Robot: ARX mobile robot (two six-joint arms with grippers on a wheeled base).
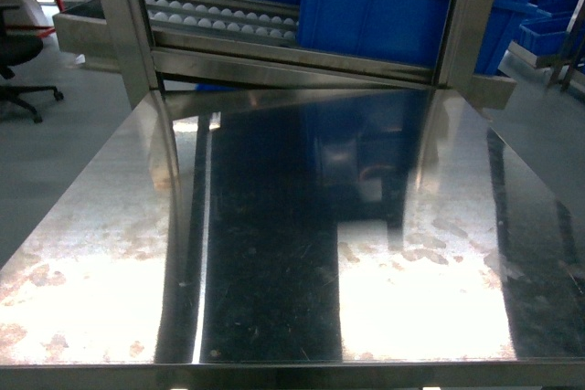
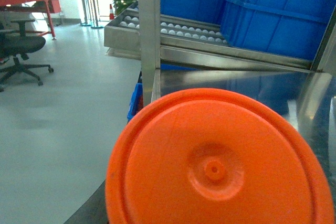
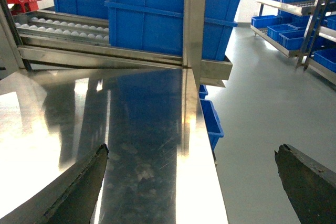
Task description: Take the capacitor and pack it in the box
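We've got the bare steel table (image 1: 274, 253) in the head view, blue bins (image 1: 384, 6) at 12 o'clock on the roller rack (image 1: 219, 20). The left wrist view is mostly a big orange disc (image 2: 215, 166) — the left gripper is holding it. Right gripper (image 3: 191, 182) is spread wide, holding nothing. No box visible on the table.

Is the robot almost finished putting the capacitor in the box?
Nothing looks done: no box on the table. An orange round thing, maybe the capacitor, fills the left wrist view; it is held. The right end effector is open, empty. Packing remains.
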